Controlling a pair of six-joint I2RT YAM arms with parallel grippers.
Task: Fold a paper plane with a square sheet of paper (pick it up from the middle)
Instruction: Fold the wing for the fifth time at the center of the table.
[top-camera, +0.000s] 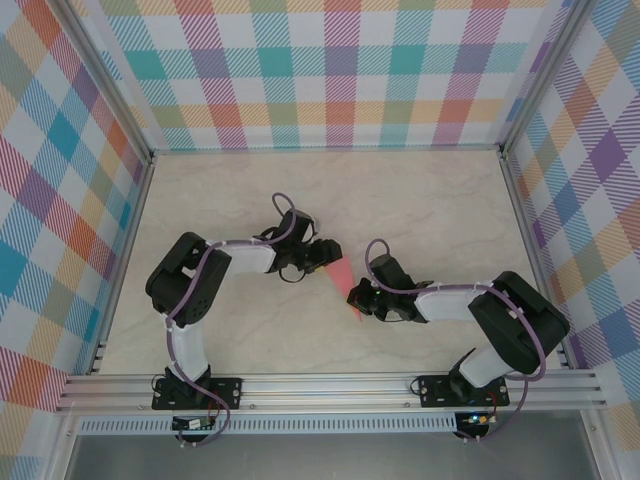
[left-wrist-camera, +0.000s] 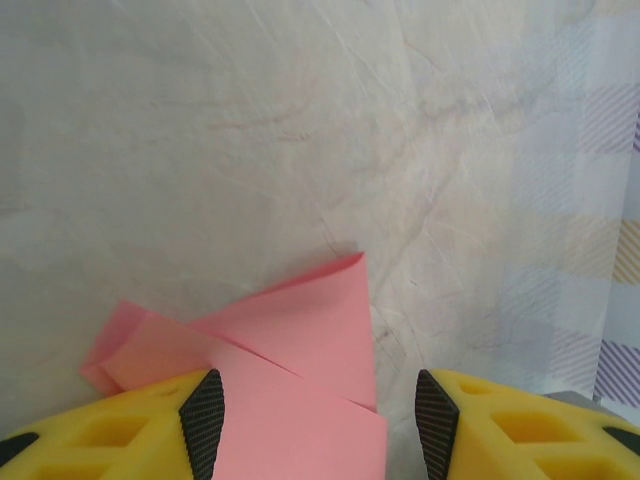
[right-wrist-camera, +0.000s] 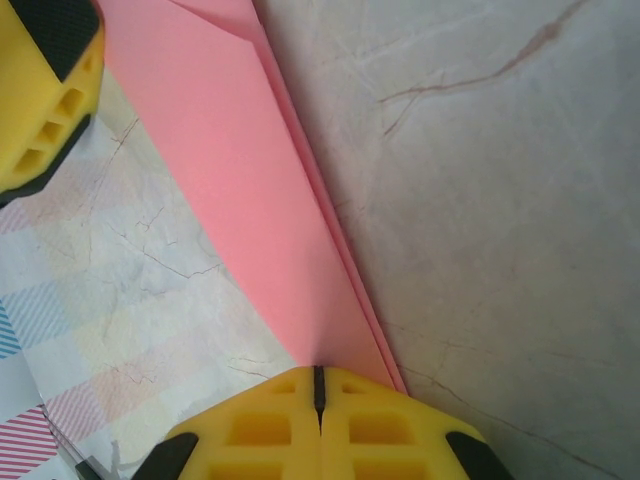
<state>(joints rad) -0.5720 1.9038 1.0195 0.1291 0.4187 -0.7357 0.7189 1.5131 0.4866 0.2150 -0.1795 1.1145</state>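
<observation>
The paper (top-camera: 343, 280) was pinched at its narrow tip by the tightly closed right gripper (right-wrist-camera: 318, 388). The half-spread left gripper (left-wrist-camera: 318, 415), astride its wide end, should be pressed squarely.

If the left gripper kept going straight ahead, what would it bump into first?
The folded pink paper: it lies right between the left gripper's open fingers. Past that, probably just the table.
</observation>
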